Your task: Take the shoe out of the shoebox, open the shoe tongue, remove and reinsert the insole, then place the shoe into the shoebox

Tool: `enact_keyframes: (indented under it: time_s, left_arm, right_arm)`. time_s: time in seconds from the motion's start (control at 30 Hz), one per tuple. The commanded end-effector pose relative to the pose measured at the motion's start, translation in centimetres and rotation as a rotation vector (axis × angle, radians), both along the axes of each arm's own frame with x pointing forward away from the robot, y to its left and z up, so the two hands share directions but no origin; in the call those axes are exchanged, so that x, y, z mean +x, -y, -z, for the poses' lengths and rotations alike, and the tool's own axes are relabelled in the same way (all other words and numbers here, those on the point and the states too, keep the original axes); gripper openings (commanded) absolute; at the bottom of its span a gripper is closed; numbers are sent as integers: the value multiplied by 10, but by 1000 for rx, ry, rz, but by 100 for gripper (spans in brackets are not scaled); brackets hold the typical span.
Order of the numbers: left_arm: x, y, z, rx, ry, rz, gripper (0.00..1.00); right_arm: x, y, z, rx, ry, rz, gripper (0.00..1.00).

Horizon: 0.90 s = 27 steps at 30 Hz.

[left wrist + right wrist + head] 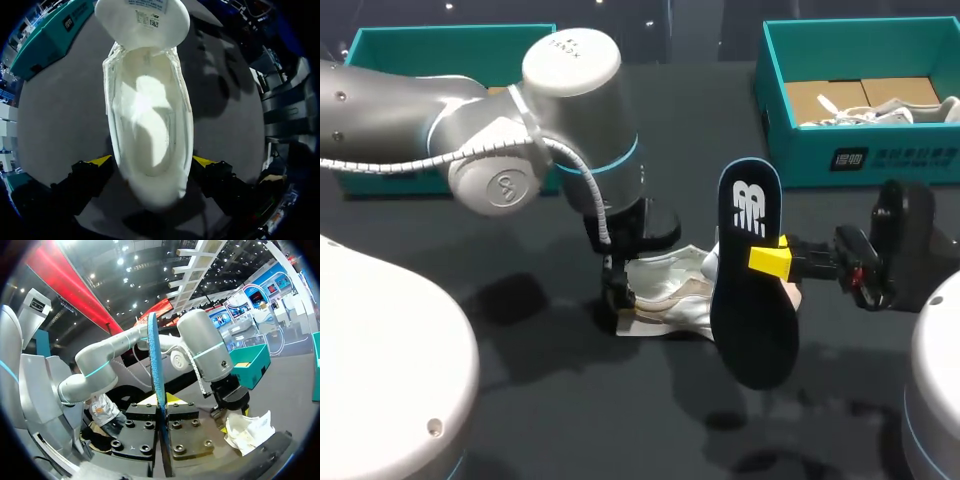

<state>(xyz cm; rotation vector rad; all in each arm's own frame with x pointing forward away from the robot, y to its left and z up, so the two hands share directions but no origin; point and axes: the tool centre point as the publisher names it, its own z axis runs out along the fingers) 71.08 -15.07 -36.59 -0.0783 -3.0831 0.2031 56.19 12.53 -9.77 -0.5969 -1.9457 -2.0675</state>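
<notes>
A white shoe (672, 292) lies on the dark table, tongue folded back and its inside bare (150, 115). My left gripper (619, 296) comes down over the heel and stands open (152, 162), one yellow fingertip (100, 161) on each side of the heel. My right gripper (772, 260) is shut on a dark insole (752, 275) with a white logo, held on edge, above and to the right of the shoe. In the right wrist view the insole (157, 385) shows edge-on between the fingers, with the shoe (248, 428) beyond it.
A teal shoebox (865, 160) stands at the back right with another white shoe (880, 112) and brown cardboard inside. A second teal box (390, 45) sits at the back left, partly behind my left arm.
</notes>
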Motion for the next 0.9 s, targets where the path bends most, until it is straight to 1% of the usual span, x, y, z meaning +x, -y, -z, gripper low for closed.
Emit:
enact_keyframes:
  time_s: [0.03, 0.23, 0.47, 0.6, 0.73, 0.8, 0.9]
  left_arm:
    - [-5, 3, 0, 33, 2, 2, 100]
    - [-9, 4, -2, 46, 5, -2, 100]
    - [-5, 10, -23, 22, 4, 2, 100]
    - [2, 16, -39, 22, 25, 16, 100]
    - [15, 28, -48, 29, 58, 30, 100]
    - [23, 36, -48, 30, 68, 34, 100]
    - [34, 51, -38, 24, 60, 49, 100]
  right_arm:
    - [-5, 0, -1, -4, 0, 8, 0]
    - [-5, 0, -1, -4, 0, 8, 0]
    - [-5, 0, -1, -4, 0, 8, 0]
    - [-5, 0, -1, -4, 0, 8, 0]
    - [-5, 0, -1, -4, 0, 8, 0]
    - [-5, 0, -1, -4, 0, 8, 0]
    - [-5, 0, -1, -4, 0, 8, 0]
